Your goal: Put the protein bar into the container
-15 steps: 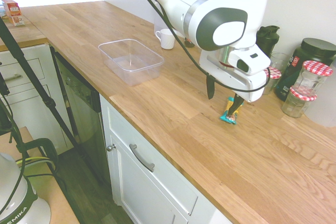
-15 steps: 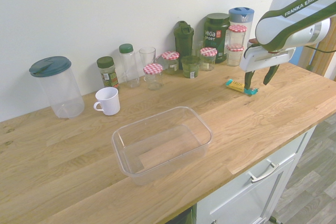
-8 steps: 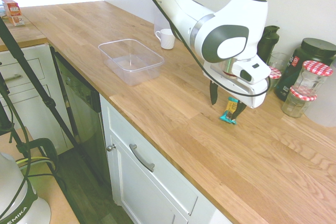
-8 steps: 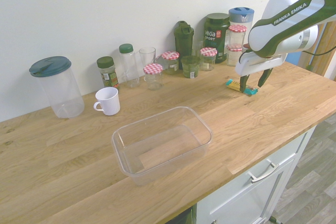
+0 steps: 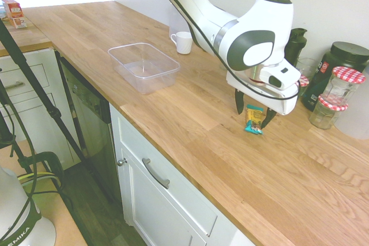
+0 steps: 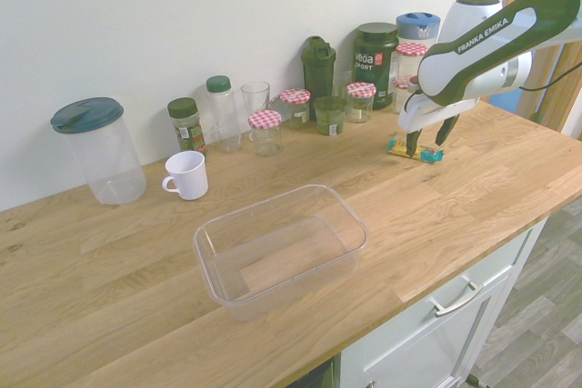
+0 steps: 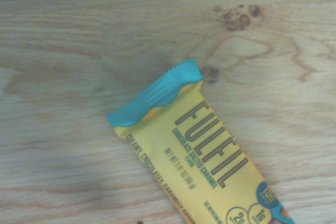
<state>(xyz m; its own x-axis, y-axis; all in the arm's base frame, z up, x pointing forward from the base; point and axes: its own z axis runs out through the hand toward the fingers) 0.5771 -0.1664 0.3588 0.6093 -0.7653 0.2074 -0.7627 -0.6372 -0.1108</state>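
Note:
The protein bar (image 5: 253,118) lies flat on the wooden counter (image 5: 190,113), yellow with teal ends; it fills the wrist view (image 7: 205,156) close up. My gripper (image 5: 253,116) is open and low over it, one dark finger on each side of the bar, as the second exterior view (image 6: 426,142) also shows. The bar (image 6: 417,152) rests on the wood between the fingers. The container (image 5: 143,66), a clear lidless tub, stands empty well away along the counter, nearer the front edge (image 6: 280,246).
A white mug (image 6: 186,174) and a lidded clear jug (image 6: 97,149) stand by the wall. Behind the bar is a row of jars with red-checked lids (image 6: 360,100), bottles, a dark shaker (image 6: 318,67) and a dark tub (image 6: 375,59). The counter's front edge drops to white drawers.
The gripper has come down and shifted slightly toward the wall, from hovering beside the bar to straddling it. The bar has shifted and turned slightly; the container has not moved.

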